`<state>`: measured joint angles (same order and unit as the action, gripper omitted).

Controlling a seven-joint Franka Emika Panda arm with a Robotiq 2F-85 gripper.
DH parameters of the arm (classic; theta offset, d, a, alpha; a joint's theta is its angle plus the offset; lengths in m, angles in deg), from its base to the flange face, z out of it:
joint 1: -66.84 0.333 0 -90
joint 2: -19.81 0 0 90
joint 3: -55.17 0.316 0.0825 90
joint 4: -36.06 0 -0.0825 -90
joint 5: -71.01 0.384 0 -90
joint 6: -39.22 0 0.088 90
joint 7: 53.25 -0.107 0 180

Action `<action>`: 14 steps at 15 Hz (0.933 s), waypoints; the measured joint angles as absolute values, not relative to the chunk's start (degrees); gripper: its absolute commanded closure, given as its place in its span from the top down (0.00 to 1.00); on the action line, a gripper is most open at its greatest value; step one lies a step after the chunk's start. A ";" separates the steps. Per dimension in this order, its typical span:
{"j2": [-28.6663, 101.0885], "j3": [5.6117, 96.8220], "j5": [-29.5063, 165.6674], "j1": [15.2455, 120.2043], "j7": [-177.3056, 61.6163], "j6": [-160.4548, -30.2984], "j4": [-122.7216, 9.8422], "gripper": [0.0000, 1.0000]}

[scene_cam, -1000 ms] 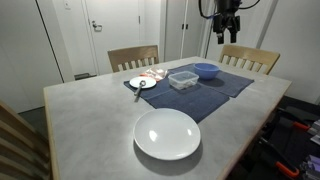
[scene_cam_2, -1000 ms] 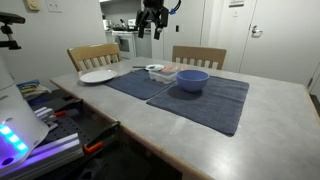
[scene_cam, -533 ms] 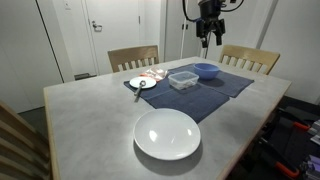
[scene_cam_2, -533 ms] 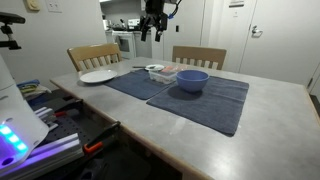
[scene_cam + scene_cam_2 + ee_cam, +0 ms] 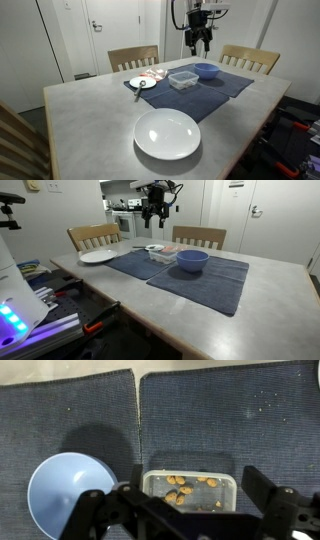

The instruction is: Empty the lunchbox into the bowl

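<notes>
The clear lunchbox (image 5: 183, 79) (image 5: 163, 251) sits on a dark blue placemat, right beside the blue bowl (image 5: 206, 70) (image 5: 192, 260). In the wrist view the lunchbox (image 5: 189, 489) holds several small brown pieces and the bowl (image 5: 66, 493) looks empty to its left. My gripper (image 5: 198, 43) (image 5: 155, 217) hangs open high above the lunchbox, holding nothing. In the wrist view its fingers (image 5: 190, 510) straddle the lunchbox from above.
A large white dish (image 5: 167, 133) (image 5: 98, 256) lies on the grey table. A small white plate (image 5: 142, 83) with a utensil sits beside the lunchbox on the same placemat (image 5: 215, 84). Wooden chairs (image 5: 133, 57) (image 5: 250, 57) stand along the table's far side.
My gripper has moved sideways from beyond the bowl to above the lunchbox, staying high. Lunchbox and bowl have not moved.
</notes>
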<state>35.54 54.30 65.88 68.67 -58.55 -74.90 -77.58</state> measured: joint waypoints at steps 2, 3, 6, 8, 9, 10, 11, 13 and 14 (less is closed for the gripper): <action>38.13 54.54 65.51 68.86 -57.77 -76.08 -75.82 1.00; 39.40 54.63 65.16 68.94 -57.34 -76.80 -74.91 1.00; 42.90 54.82 64.21 69.23 -56.19 -77.93 -71.76 1.00; 45.07 54.86 63.78 69.45 -55.23 -78.02 -69.48 1.00; 46.15 54.88 63.70 69.53 -54.73 -78.02 -68.32 1.00; 47.17 54.89 63.69 69.59 -54.27 -78.02 -67.23 1.00; 48.21 54.94 63.69 69.61 -53.66 -77.97 -66.16 1.00; 49.65 54.96 63.70 69.62 -52.93 -77.41 -64.55 1.00; 49.72 54.96 63.70 69.62 -52.96 -77.44 -64.56 1.00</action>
<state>49.72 54.96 63.70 69.62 -52.96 -77.44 -64.56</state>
